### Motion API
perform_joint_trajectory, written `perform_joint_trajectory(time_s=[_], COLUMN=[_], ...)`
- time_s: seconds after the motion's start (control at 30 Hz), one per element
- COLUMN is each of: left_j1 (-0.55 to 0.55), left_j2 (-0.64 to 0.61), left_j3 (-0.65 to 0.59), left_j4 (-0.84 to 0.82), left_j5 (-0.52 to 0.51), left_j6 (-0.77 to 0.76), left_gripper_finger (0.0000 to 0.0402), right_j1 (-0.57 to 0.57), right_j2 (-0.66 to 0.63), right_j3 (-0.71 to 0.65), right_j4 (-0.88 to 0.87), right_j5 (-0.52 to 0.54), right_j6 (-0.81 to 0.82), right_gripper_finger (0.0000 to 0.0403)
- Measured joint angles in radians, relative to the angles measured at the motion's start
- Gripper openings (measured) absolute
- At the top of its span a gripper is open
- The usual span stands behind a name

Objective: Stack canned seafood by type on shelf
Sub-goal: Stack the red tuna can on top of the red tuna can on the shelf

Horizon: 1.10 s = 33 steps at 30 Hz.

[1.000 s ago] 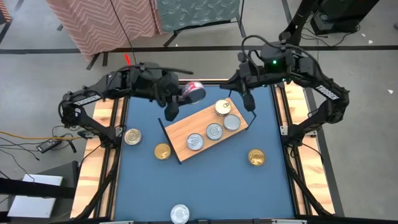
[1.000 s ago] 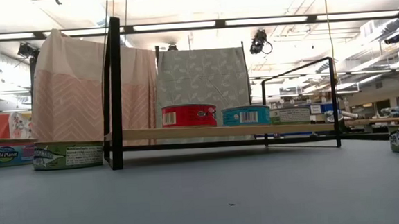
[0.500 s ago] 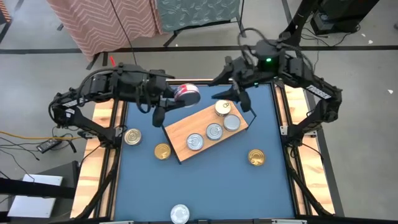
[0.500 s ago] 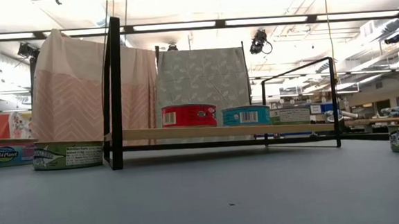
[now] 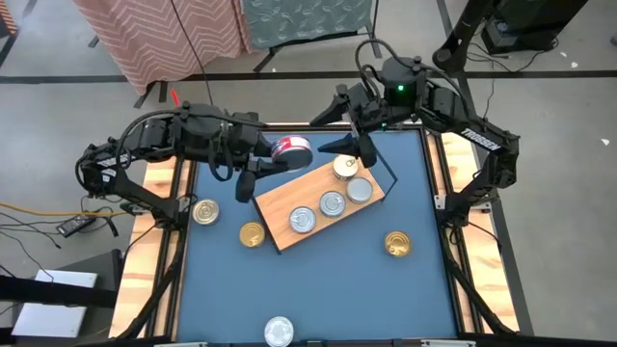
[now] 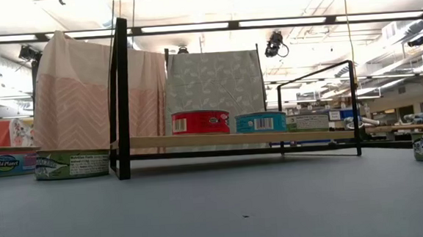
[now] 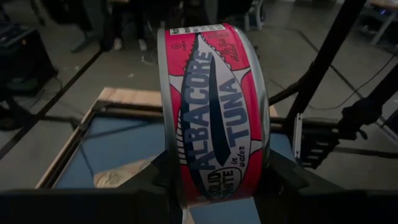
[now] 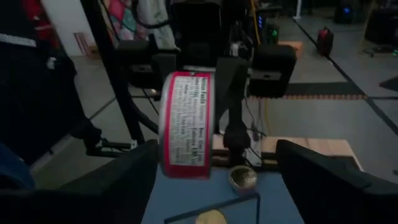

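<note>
A red albacore tuna tin (image 7: pixel 214 112) is held on its edge in the air by my left gripper (image 5: pixel 278 154), above the far left end of the shelf (image 5: pixel 280 207). The shelf is a light-wood board with black wire ends. It carries a gold-lidded tin (image 5: pixel 344 167) and three silver-lidded tins (image 5: pixel 332 203). My right gripper (image 5: pixel 339 125) hovers wide open just right of the red tin (image 8: pixel 186 124), facing it and touching nothing. Loose gold-lidded tins (image 5: pixel 204 211) (image 5: pixel 251 234) (image 5: pixel 396 244) and a silver-lidded one (image 5: pixel 279 331) rest flat on the blue table. My left gripper pinches the red tin between its two fingers (image 7: pixel 155 180), one on each flat face, low on the rim (image 7: pixel 180 180). The fingers reach in roughly level from the table's left side. The tin stands on edge, its label band showing, lifted clear of shelf and table.
The blue table has wooden side rails (image 5: pixel 159 231). In the low view the shelf's black wire frames (image 6: pixel 124 98) stand upright at both ends, with red (image 6: pixel 201 122) and blue (image 6: pixel 260 121) labelled tins on the board. Fabric screens stand behind the table.
My right gripper has tilted up a little to roughly level. It has moved toward the red tin and opened wide. My left gripper has shifted slightly toward the table's left edge with the tin, still held clear.
</note>
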Motion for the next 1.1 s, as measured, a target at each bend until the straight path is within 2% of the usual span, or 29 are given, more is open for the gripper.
perform_joint_trajectory(time_s=[0.27,1.1], left_j1=[-0.008,-0.075], left_j2=[0.016,0.043], left_j3=[-0.001,0.0], left_j4=[0.022,0.092], left_j5=[-0.017,-0.006], left_j6=[0.019,0.026], left_gripper_finger=[0.0143,0.0143], right_j1=[0.012,0.111], right_j2=[0.036,0.066], right_j3=[0.0,0.0], right_j4=[0.067,0.156], right_j5=[-0.042,0.006], right_j6=[0.062,0.073], right_gripper_finger=[0.0334,0.031])
